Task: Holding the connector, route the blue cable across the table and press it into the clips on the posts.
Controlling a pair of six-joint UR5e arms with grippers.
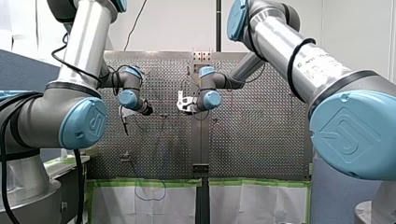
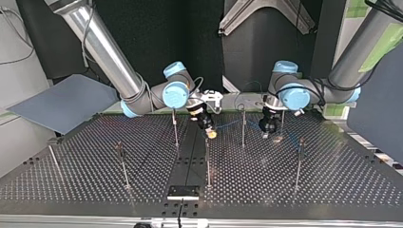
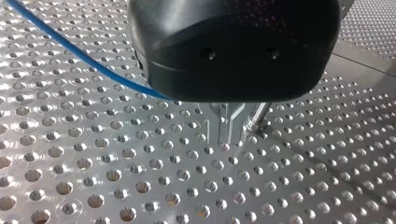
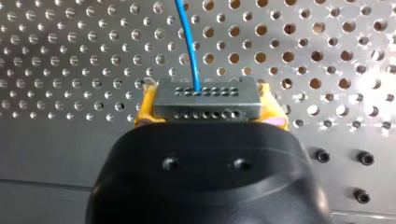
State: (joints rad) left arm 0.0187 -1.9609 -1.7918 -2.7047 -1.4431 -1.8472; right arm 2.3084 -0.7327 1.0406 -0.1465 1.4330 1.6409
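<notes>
Routing is in hand: at the top view's centre my right gripper (image 2: 209, 130) clamps the connector (image 4: 205, 100) between yellow pads (image 4: 145, 109), the blue cable (image 4: 187, 44) leading off it. The fingers of my left gripper (image 3: 231, 133) look drawn together. Next, I judge: press the cable down at the post (image 2: 243, 130) just right of centre.

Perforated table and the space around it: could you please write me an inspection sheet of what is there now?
Surface: perforated table, metal; several thin posts upright.
Job's things: connector with blue cable coming out; clips too small to see.
Clutter: nothing seen.
End effectors: right end effector, yellow pads, shut on connector; left end effector, metal fingers together, close over table.
Cables: black cable hanging below my left arm.
Surroundings: grey panel; taped paper sheets.
</notes>
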